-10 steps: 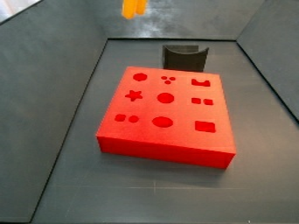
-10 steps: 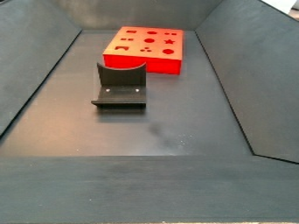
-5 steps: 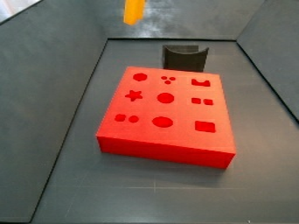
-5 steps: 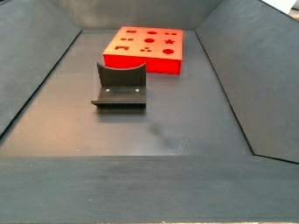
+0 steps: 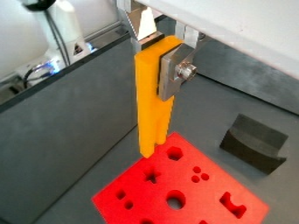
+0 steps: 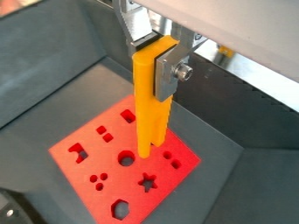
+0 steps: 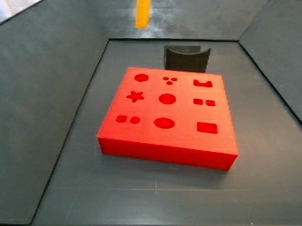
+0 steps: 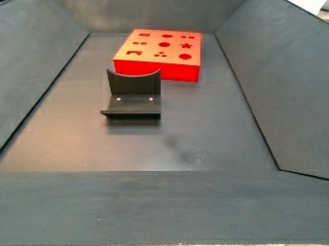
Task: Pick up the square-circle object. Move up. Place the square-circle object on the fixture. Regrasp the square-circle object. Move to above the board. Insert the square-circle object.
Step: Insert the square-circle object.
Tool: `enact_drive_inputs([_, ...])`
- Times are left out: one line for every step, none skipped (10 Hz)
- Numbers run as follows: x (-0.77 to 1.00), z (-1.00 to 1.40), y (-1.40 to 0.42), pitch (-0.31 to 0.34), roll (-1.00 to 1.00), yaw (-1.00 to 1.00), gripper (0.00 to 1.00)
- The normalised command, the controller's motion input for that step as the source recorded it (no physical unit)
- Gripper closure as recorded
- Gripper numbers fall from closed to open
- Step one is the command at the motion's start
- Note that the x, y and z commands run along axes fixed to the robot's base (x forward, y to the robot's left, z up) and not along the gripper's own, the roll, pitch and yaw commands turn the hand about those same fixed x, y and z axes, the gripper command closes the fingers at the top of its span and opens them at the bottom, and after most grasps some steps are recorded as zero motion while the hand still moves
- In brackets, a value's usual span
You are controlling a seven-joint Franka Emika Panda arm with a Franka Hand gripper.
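The square-circle object (image 5: 151, 114) is a long yellow-orange peg. It hangs upright with the gripper (image 5: 159, 61) shut on its upper end, one silver finger (image 5: 173, 73) pressed flat against its side. Both wrist views show this, with the peg (image 6: 151, 114) in the gripper (image 6: 156, 66) high above the red board (image 6: 105, 157). Its lower tip is over the board's (image 5: 117, 191) holes, well clear of the surface. In a side view only the peg (image 7: 143, 13) shows at the frame's top, beyond the board (image 7: 154, 141). The dark fixture (image 7: 186, 57) stands bare.
Sloping grey walls enclose the dark floor. In a side view the fixture (image 8: 133, 93) stands in front of the board (image 8: 161, 67), and the gripper is out of frame. The fixture (image 5: 257, 142) lies just past one board edge. Cables and equipment sit outside the wall.
In the side view the peg has shifted slightly right and a little lower, and it looks narrower. Board and fixture have not moved.
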Motion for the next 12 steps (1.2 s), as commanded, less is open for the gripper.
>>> enact_drive_inputs([0.00,-0.26,0.00,-0.043,-0.02,-1.00,1.00])
enact_drive_inputs([0.00,-0.22,0.00,-0.034,0.00,-1.00,1.00])
enact_drive_inputs([0.00,-0.21,0.00,-0.030,0.00,-1.00,1.00])
enact_drive_inputs([0.00,-0.24,0.00,-0.034,-0.01,-1.00,1.00])
enact_drive_inputs([0.00,-0.39,-0.04,-0.160,-0.08,-0.99,1.00])
enact_drive_inputs([-0.07,-0.41,-0.07,-0.240,-0.13,-0.93,1.00])
enact_drive_inputs([-0.19,-0.29,-0.08,-0.187,-0.19,-0.78,1.00])
enact_drive_inputs([-0.20,-0.27,-0.05,-0.193,-0.22,-0.78,1.00])
enact_drive_inputs([-0.07,-0.19,-0.05,-0.159,-0.17,-0.87,1.00])
enact_drive_inputs([0.00,-0.17,-0.06,-0.136,-0.13,-0.96,1.00])
enact_drive_inputs([0.00,-0.17,-0.06,-0.139,-0.12,-0.97,1.00])
enact_drive_inputs([0.00,-0.17,-0.07,-0.143,-0.12,-0.96,1.00])
